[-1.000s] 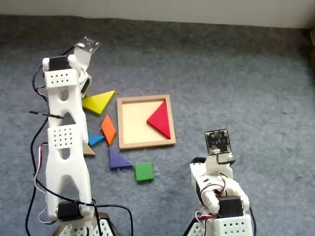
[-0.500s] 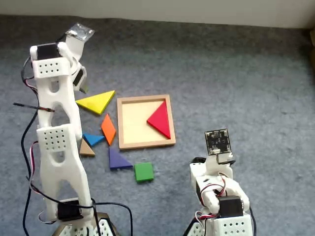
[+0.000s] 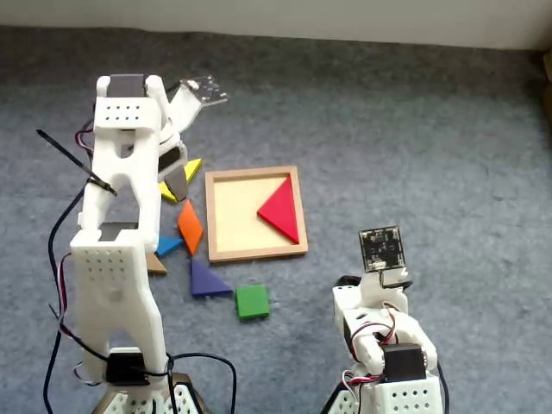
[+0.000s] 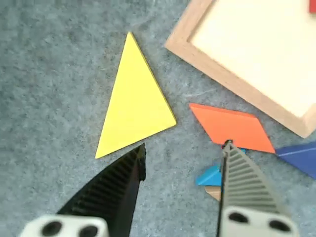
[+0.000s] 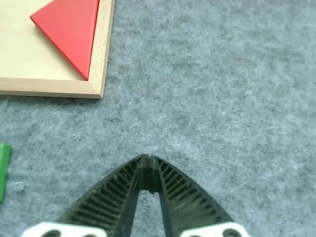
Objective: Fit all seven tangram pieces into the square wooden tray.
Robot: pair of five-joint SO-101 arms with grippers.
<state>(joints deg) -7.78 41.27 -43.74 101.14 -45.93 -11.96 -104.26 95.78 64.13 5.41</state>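
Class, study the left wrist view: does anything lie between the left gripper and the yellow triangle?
Nothing visible does. The left gripper, jaws open, hangs over bare carpet beside the yellow triangle; the orange parallelogram lies off to the side, near the other jaw.

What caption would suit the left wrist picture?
Open left gripper hovers beside a yellow triangle and an orange parallelogram.

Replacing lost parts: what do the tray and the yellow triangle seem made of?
The tray looks like pale, unvarnished wood: its rim is tan and matte. The yellow triangle has a flat, even, matte colour, so it is probably painted wood, though plastic or foam is possible.
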